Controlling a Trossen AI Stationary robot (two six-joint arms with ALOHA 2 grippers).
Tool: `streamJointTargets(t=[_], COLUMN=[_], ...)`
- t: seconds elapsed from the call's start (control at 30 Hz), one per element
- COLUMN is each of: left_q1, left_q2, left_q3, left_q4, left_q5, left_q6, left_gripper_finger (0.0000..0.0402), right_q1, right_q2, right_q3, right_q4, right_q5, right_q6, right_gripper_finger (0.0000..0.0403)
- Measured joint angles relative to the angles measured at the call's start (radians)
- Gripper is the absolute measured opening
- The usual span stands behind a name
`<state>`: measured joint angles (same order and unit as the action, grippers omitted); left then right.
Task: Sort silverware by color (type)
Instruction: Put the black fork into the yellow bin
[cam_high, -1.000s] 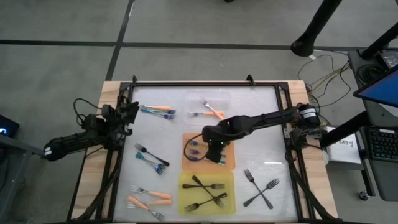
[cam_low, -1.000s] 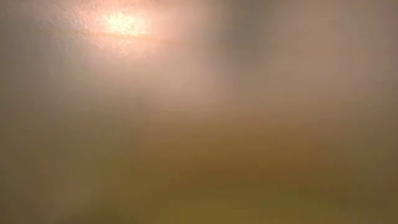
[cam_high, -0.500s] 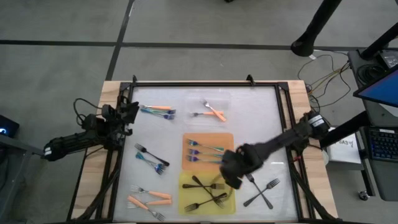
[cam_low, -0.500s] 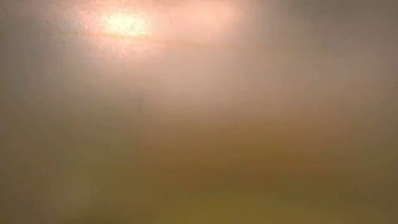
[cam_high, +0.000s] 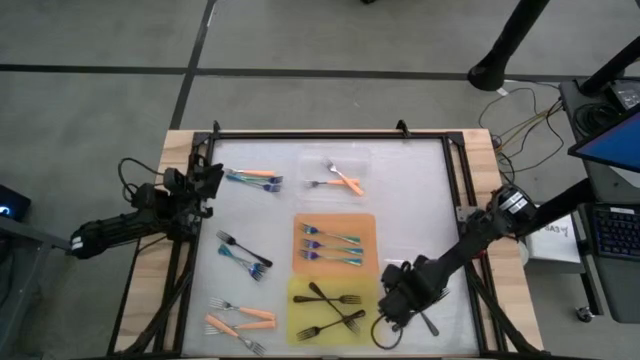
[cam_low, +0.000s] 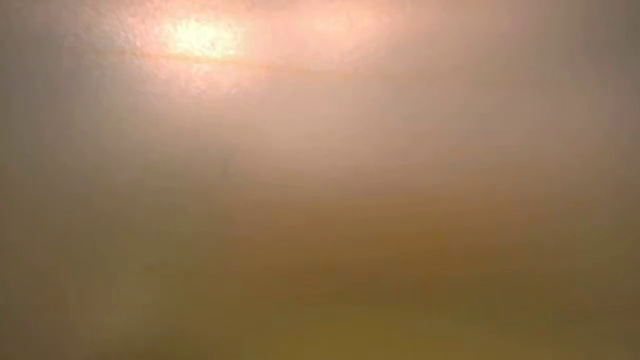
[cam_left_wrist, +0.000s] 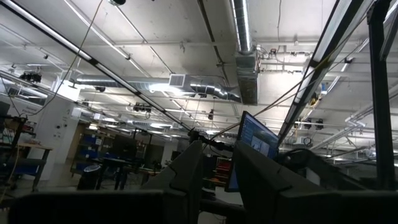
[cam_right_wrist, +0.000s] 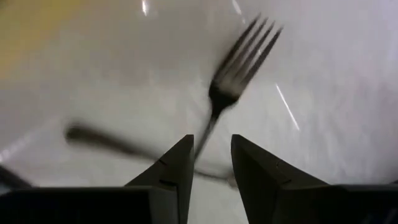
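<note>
Looking down on the tabletop (cam_high: 420, 200), we see the right gripper (cam_high: 392, 312) low at about five o'clock, just beside the right edge of the yellow tray (cam_high: 295, 300), over a pair of crossed black forks (cam_high: 432, 300) lying on the bare surface. In the right wrist view its fingers (cam_right_wrist: 177, 165) stand parted with a narrow gap, released and grasping nothing, and the handle of one black fork (cam_right_wrist: 233, 81) runs toward that gap, with its tines pointing away; a second black handle (cam_right_wrist: 106, 142) crosses beneath it. The left gripper (cam_high: 205, 185) waits at nine o'clock by the tabletop's edge; its wrist view looks at the room's ceiling, and its fingers (cam_left_wrist: 189, 174) stand slightly apart with nothing between them. We find three blue-handled forks (cam_high: 330, 245) lying on the orange tray (cam_high: 368, 225) at the centre, and three black forks (cam_high: 335, 308) crossed on the yellow tray at six o'clock. Two orange-handled forks (cam_high: 338, 180) rest on the clear tray (cam_high: 365, 160) at twelve o'clock. Loose on the surface are a mixed pair of orange and blue forks (cam_high: 255, 177) at ten o'clock, a black and two blue forks (cam_high: 245, 255) at eight o'clock, and orange-handled forks (cam_high: 240, 320) at seven o'clock. The low view shows us only a blur.
</note>
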<state>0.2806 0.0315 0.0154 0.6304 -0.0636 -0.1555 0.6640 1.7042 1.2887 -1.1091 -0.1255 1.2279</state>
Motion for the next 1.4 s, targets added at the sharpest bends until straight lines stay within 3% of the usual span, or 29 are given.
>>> streamJointTargets(t=[0.3, 0.37, 0.97, 1.4], left_q1=[0.000, 0.000, 0.000, 0.000], left_q2=[0.000, 0.000, 0.000, 0.000], left_q3=[0.000, 0.000, 0.000, 0.000], left_q4=[-0.003, -0.004, -0.003, -0.004], left_q5=[0.000, 0.000, 0.000, 0.000], left_q6=[0.000, 0.000, 0.000, 0.000], left_gripper_finger=[0.0075, 0.0075, 0.0075, 0.0075], right_q1=[0.089, 0.099, 0.144, 0.153], right_q2=[0.000, 0.000, 0.002, -0.003], right_q3=[-0.014, -0.029, -0.178, -0.253], right_q4=[0.049, 0.051, 0.349, 0.380], right_q5=[0.050, 0.047, -0.009, 0.021], right_q6=[-0.592, -0.657, -0.664, -0.664], right_gripper_finger=[0.0082, 0.0079, 0.0080, 0.0073])
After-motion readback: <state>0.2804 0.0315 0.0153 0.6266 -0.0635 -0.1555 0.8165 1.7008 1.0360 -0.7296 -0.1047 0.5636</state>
